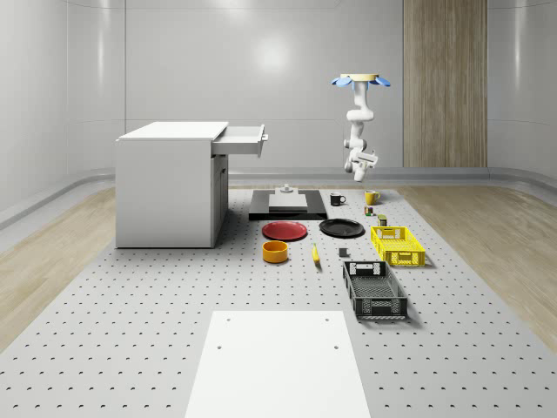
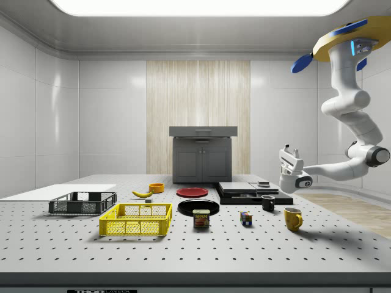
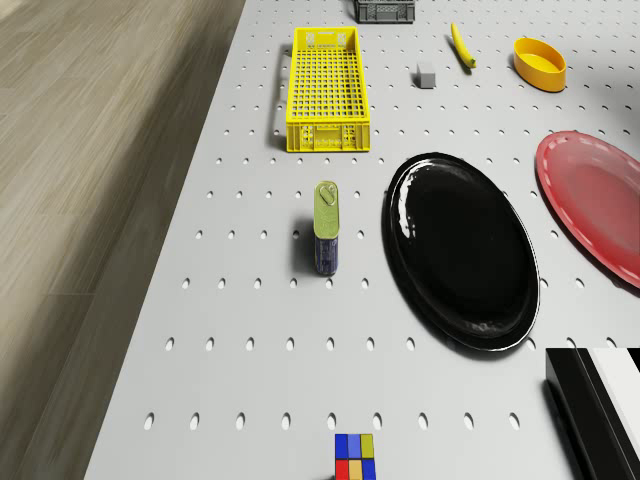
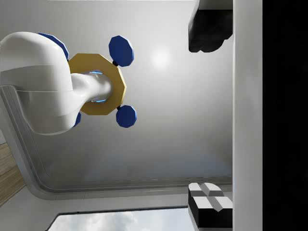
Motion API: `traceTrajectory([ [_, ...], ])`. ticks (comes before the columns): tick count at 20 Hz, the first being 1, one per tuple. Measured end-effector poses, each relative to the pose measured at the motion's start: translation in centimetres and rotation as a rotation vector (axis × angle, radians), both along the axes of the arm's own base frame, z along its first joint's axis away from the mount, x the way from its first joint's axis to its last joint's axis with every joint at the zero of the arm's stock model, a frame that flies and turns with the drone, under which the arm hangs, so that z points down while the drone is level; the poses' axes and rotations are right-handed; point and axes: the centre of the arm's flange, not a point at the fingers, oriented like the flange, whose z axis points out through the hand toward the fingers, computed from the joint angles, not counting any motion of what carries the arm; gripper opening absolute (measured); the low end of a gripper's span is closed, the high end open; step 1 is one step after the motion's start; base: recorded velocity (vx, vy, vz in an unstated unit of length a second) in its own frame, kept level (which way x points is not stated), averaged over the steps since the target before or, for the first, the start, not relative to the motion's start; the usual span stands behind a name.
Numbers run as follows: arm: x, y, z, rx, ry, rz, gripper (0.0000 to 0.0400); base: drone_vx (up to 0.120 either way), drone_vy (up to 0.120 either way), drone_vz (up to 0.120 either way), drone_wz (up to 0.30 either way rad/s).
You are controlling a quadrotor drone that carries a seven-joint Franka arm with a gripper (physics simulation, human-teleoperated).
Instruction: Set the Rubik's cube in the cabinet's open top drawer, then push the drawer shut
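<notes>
The Rubik's cube [image 2: 246, 218] [image 3: 355, 458] [image 1: 369, 209] sits on the perforated table between a tin can and a yellow mug. The white cabinet [image 1: 165, 183] [image 2: 202, 160] stands at the whole-scene view's left, its top drawer [image 1: 241, 139] [image 2: 203, 130] pulled out. The drone [image 1: 359, 80] [image 2: 342, 36] hovers high over the table's far right part, above the mugs. Its arm hangs down and bends back up. My gripper [image 2: 289, 152] [image 1: 365, 160] [image 4: 209, 115] is open and empty and points at the ceiling, well above the cube. The wrist view looks up at the drone [image 4: 96, 84].
Around the cube stand a tin can [image 3: 327, 228] [image 2: 201, 218], a yellow mug [image 2: 293, 218] and a black mug [image 2: 268, 202]. A black plate [image 3: 462, 250], a red plate [image 3: 595, 200], a yellow crate [image 3: 327, 88], a dark crate [image 1: 374, 289], an orange bowl [image 1: 275, 252] and a banana [image 1: 315, 254] lie nearer the front.
</notes>
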Motion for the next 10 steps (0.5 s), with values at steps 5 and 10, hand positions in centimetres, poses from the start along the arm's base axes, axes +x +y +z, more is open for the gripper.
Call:
traceTrajectory([
  [5,0.0,3.6,-2.5,-0.445,-0.002,-0.014,0.0400,0.096,0.000,-0.088,0.000],
  [10,0.3,6.4,-9.5,-1.217,-0.002,-0.041,0.0400,0.024,0.000,-0.120,0.000],
])
